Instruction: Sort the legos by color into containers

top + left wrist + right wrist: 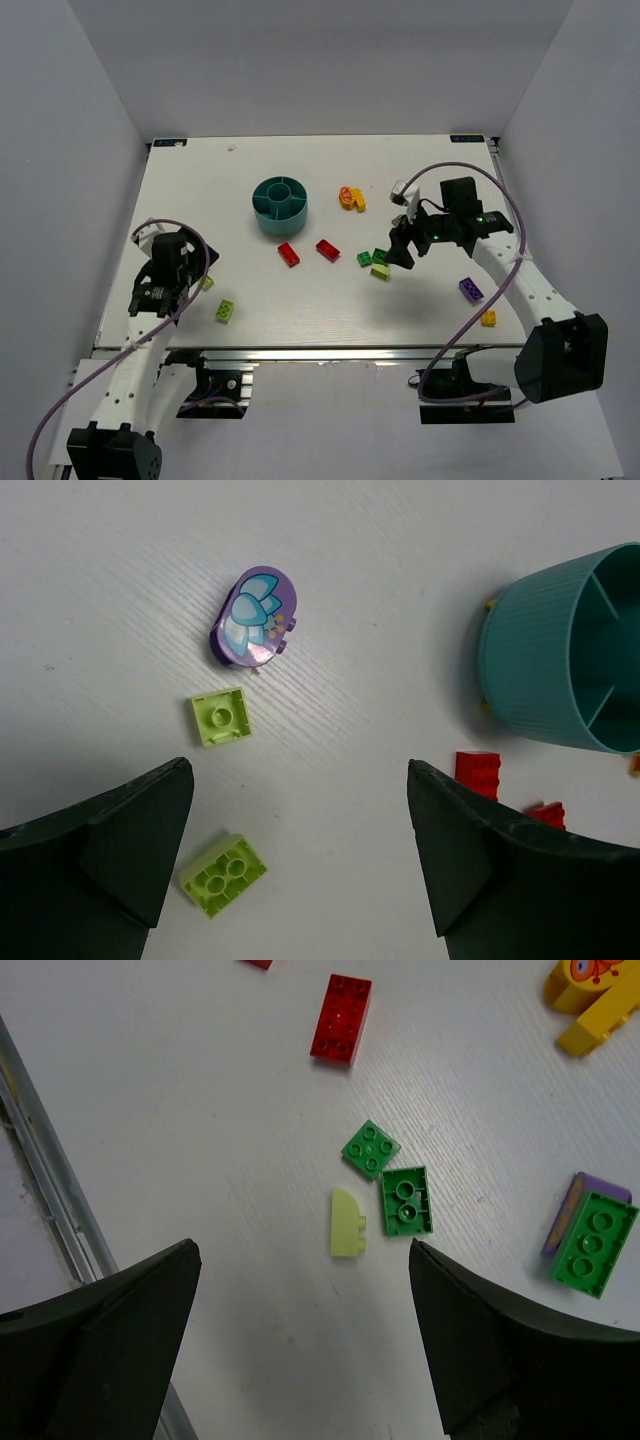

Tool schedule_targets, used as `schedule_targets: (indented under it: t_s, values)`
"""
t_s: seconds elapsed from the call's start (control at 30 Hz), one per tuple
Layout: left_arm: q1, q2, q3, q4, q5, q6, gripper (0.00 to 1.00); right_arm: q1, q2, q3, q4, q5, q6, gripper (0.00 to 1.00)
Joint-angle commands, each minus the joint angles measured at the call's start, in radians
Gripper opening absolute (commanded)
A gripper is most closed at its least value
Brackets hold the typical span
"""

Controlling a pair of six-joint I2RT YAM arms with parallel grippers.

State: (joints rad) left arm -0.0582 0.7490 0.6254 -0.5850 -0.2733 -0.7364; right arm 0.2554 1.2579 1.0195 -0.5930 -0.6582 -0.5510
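Note:
The teal divided bowl (280, 203) stands left of the table's middle; its rim also shows in the left wrist view (570, 650). Two red bricks (288, 254) (327, 249) lie in front of it. My left gripper (168, 282) is open and empty above the table; a lime brick (222, 874), a lime square (221, 716) and a purple oval piece (255, 617) lie below it. My right gripper (400, 252) is open and empty above two dark green bricks (370, 1149) (406, 1201) and a pale lime piece (347, 1222).
Orange and yellow pieces (351, 198) lie right of the bowl. A purple brick (471, 290) and a yellow brick (489, 319) lie near the right front. A green brick on a purple one (590, 1230) lies to the right. The metal table edge (40, 1190) is close.

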Motion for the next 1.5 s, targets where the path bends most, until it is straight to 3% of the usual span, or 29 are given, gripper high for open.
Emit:
schedule_targets:
  t_s: [0.0, 0.17, 0.3, 0.5, 0.87, 1.1, 1.47]
  values:
    - [0.0, 0.048, 0.059, -0.032, 0.008, -0.038, 0.97, 0.01, 0.027, 0.057, 0.028, -0.021, 0.016, 0.89]
    - [0.053, 0.228, 0.125, -0.053, 0.037, 0.025, 0.97, 0.016, 0.077, 0.041, 0.074, -0.101, 0.006, 0.83]
    - [0.136, 0.381, 0.19, -0.019, 0.036, 0.164, 0.93, 0.016, 0.103, 0.034, 0.117, -0.133, 0.011, 0.79]
    - [0.141, 0.627, 0.303, -0.001, 0.046, 0.339, 0.87, 0.016, 0.13, 0.04, 0.139, -0.15, 0.017, 0.78]
    - [0.143, 0.789, 0.312, 0.152, 0.157, 0.526, 0.81, 0.016, 0.161, 0.057, 0.124, -0.133, 0.033, 0.76]
    - [0.143, 0.898, 0.416, 0.036, 0.114, 0.588, 0.74, 0.018, 0.169, 0.07, 0.114, -0.116, 0.033, 0.76]
    - [0.143, 0.928, 0.416, 0.016, 0.126, 0.6, 0.67, 0.018, 0.193, 0.091, 0.11, -0.112, 0.02, 0.76]
